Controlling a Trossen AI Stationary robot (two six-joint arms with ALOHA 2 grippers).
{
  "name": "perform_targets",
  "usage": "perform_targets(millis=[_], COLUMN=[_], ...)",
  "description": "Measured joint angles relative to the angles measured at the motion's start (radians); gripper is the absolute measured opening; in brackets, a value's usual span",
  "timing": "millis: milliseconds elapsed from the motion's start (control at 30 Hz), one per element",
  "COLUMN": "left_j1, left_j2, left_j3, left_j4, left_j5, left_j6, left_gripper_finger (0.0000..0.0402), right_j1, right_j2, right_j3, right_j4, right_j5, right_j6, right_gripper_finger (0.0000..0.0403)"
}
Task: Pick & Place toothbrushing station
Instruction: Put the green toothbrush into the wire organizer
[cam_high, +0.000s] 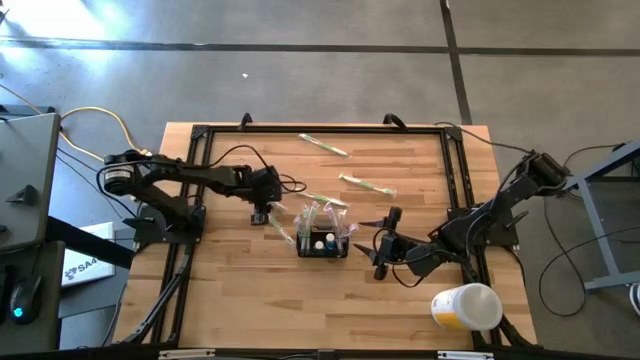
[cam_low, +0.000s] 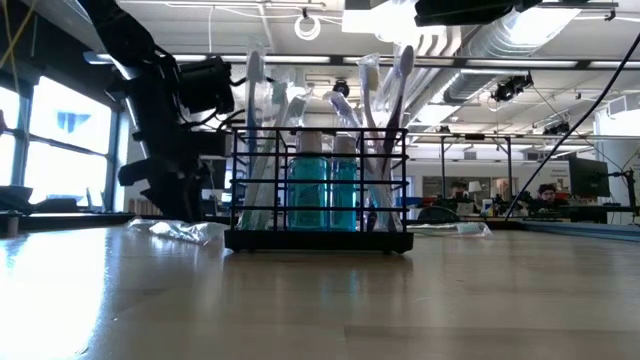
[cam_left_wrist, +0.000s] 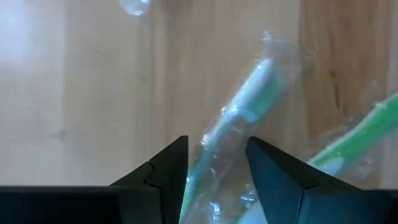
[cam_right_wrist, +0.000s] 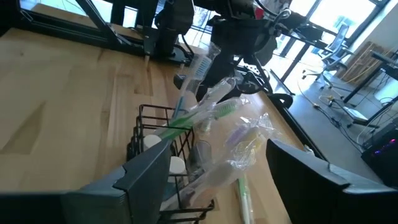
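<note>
Can't tell from my left wrist cam if the fingers (cam_left_wrist: 171, 171) pinch the wrapped brush (cam_left_wrist: 239, 127) or just straddle it; its lower end runs off-frame. Cup (cam_high: 466, 306) at 5 o'clock, fully in view. Caddy (cam_right_wrist: 158, 149) near wall partly hidden behind left finger. Ppl in low view too small.

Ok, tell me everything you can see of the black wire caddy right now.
The black wire caddy is a small open box of thin dark wire with a solid dark base, standing upright near the middle of the wooden table. It holds two blue bottles and several plastic-wrapped toothbrushes that stick up and lean outward. Neither arm touches it: the left gripper is just beside it, the right gripper on the other side.
</note>
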Motion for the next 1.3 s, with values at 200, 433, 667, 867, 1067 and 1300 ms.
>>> perform_targets(millis=[200,433,667,867,1067,1300], left_j1=[0.0,-0.002,-0.002,-0.001,-0.009,-0.098], left_j2=[0.062,0.064,0.065,0.055,-0.008,-0.116], left_j3=[0.002,0.002,0.001,0.042,0.142,0.243], left_j4=[-0.006,-0.026,-0.048,-0.125,-0.343,-0.514], left_j5=[0.005,0.015,0.027,0.013,-0.065,-0.171], left_j6=[0.003,-0.005,-0.029,-0.078,-0.125,-0.183], left_gripper_finger=[0.0161,0.007,0.0013,0.0005,0.0003,0.0002], right_j1=[0.0,0.0,0.0,0.0,0.001,0.001], right_j2=[0.0,0.0,0.0,0.0,0.0,0.0], right_j3=[0.0,0.0,0.0,0.0,0.0,0.0], right_j4=[-0.004,-0.02,-0.025,-0.045,-0.055,-0.075], right_j5=[0.0,0.0,0.0,0.0,0.0,0.0], right_j6=[0.001,0.002,0.002,0.014,0.028,0.037], right_gripper_finger=[0.0258,0.0258,0.0258,0.0258,0.0258,0.0258])
